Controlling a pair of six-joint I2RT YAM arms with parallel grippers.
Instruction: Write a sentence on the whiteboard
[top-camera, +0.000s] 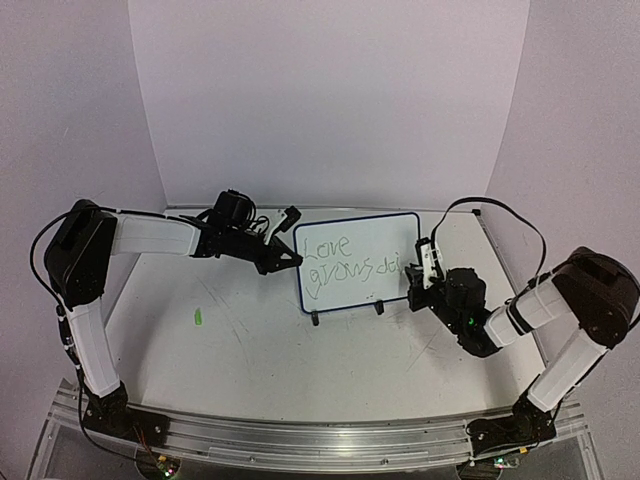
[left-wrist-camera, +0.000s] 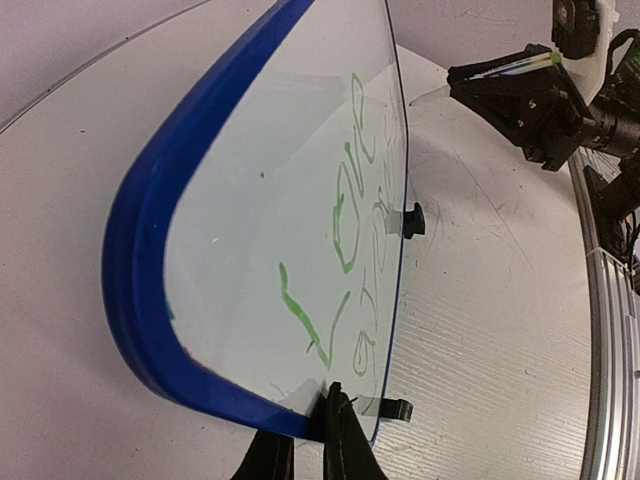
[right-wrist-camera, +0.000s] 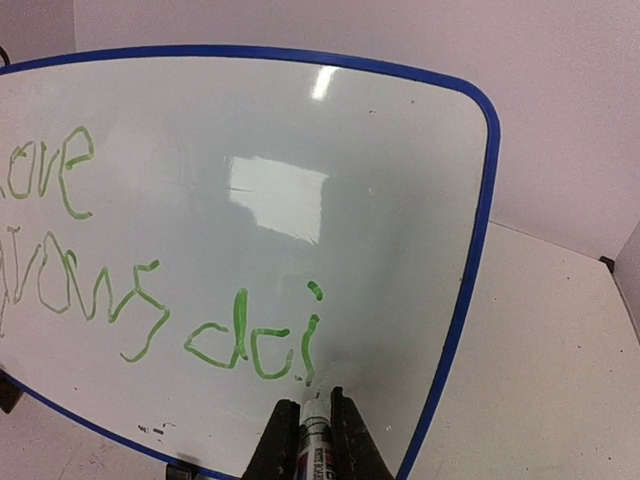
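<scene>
The whiteboard stands upright on two black feet at mid-table, blue-rimmed. The sentence in green reads "Love" above "grows dai" and shows in the right wrist view. My left gripper is shut on the whiteboard's left edge, steadying it. My right gripper is shut on a marker whose tip sits at the board, just below the last letter "i". The marker also shows in the left wrist view.
A small green marker cap lies on the table at left. White walls close the back and sides. A metal rail runs along the near edge.
</scene>
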